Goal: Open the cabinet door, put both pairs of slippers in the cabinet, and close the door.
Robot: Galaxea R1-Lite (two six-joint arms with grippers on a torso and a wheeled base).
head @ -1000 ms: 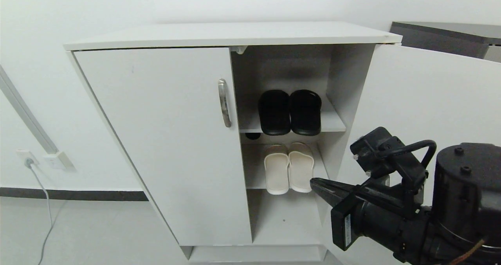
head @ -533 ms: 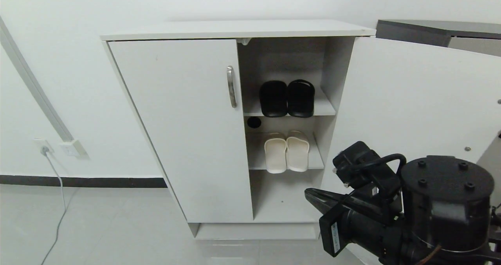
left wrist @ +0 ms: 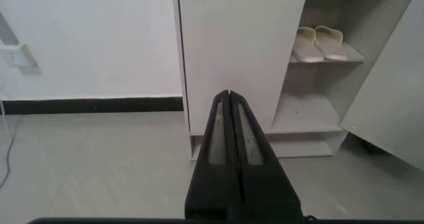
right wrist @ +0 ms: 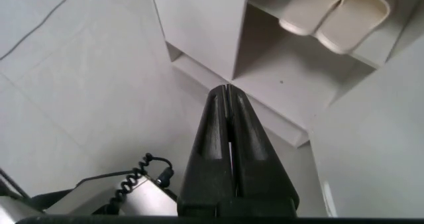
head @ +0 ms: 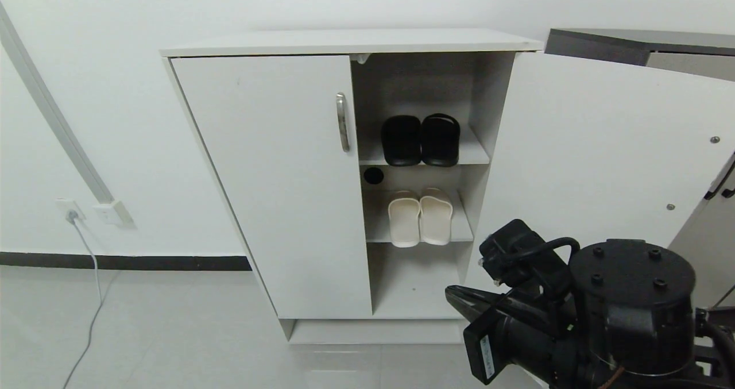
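1. At the far left, you have a wall socket [head: 72, 214] with a cable [head: 92, 297] hanging down to the floor [head: 172, 343].
2. The cabinet [head: 344, 41] stands against the far wall. Its left door [head: 275, 176] is closed and has a metal handle [head: 342, 122] at its right edge.
3. Your left gripper [left wrist: 228, 95] hangs above the floor, pointing at the bottom of that closed door. Its fingers are pressed together with nothing between them.
4. In the open right half, the black slippers [head: 421, 140] sit side by side on the upper shelf [head: 474, 154]. The white slippers [head: 420, 216] sit side by side on the middle shelf [head: 376, 225] below.
5. The right door [head: 597, 147] is swung wide open to the right.
6. Your right gripper [head: 453, 294] is low and near, by the cabinet's lower right corner. It is clear of the open door, its fingers are pinched tight, and it holds nothing.
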